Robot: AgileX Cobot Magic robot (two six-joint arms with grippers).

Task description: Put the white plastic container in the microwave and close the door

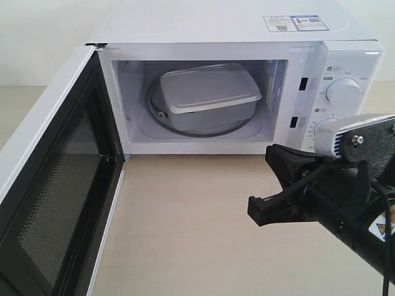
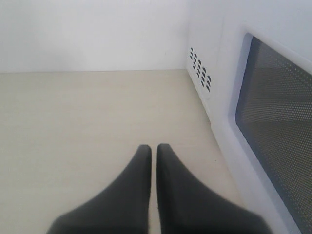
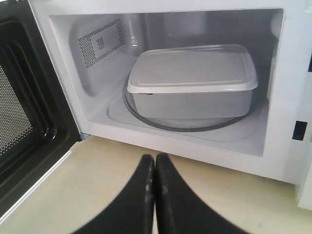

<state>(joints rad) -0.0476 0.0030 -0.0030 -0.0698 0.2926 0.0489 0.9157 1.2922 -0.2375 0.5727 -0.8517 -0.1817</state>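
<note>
White plastic container (image 1: 210, 91) is sitting lid-on upon the glass turntable (image 3: 195, 126) inside your microwave (image 1: 216, 24), in the upper middle of the exterior frame. The door (image 1: 55, 185) is hanging wide open along the left side, its mesh face showing. Your right gripper (image 3: 155, 158) is hovering before the opening, fingers pressed together and gripping nothing. Your left gripper (image 2: 153, 147) is hovering over the table (image 2: 73, 122) beside the door's outer window, fingers likewise together, empty.
</note>
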